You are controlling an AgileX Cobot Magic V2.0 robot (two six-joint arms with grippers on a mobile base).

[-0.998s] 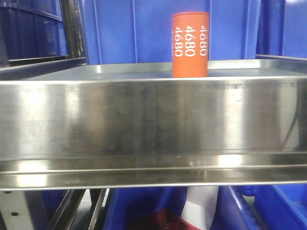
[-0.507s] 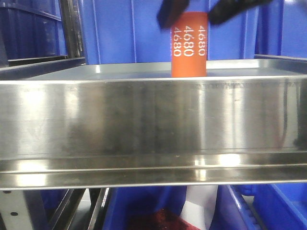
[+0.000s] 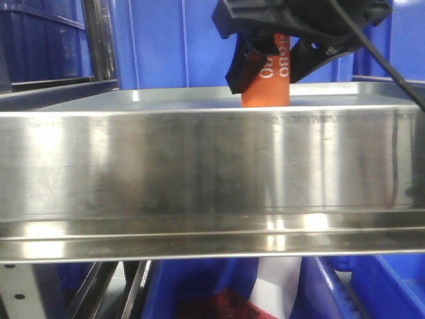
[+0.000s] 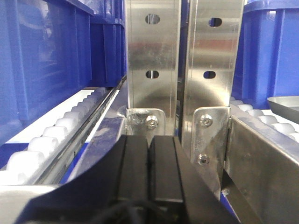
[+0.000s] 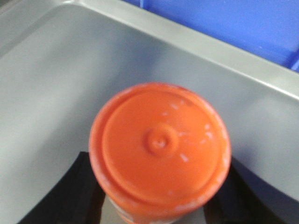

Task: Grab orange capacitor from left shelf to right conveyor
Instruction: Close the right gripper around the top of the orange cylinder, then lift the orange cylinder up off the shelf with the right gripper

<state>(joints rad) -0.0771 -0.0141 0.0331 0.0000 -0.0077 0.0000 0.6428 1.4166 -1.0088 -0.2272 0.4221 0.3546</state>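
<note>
The orange capacitor (image 3: pixel 275 90) stands upright toward the right of the left shelf (image 3: pixel 199 159), behind its tall shiny lip. My right gripper (image 3: pixel 269 78) has come down over it from above, open, one black finger on each side of the cylinder and covering its upper part. The right wrist view looks straight down on the capacitor's round top (image 5: pixel 160 144), with dark fingers (image 5: pixel 77 196) flanking it above the grey shelf floor (image 5: pixel 56 70). My left gripper (image 4: pixel 149 163) is shut, pads pressed together on nothing. The right conveyor is out of view.
Blue plastic bins (image 3: pixel 179 40) stand behind the shelf and more sit below it (image 3: pixel 385 286). A black cable (image 3: pixel 372 46) hangs from the right arm. The left wrist faces two metal uprights (image 4: pixel 152 56), white rollers (image 4: pixel 51 140) and blue bins (image 4: pixel 46 56).
My right gripper has dropped from above the frame down around the capacitor, now hiding its top half. The capacitor has stayed in place on the shelf.
</note>
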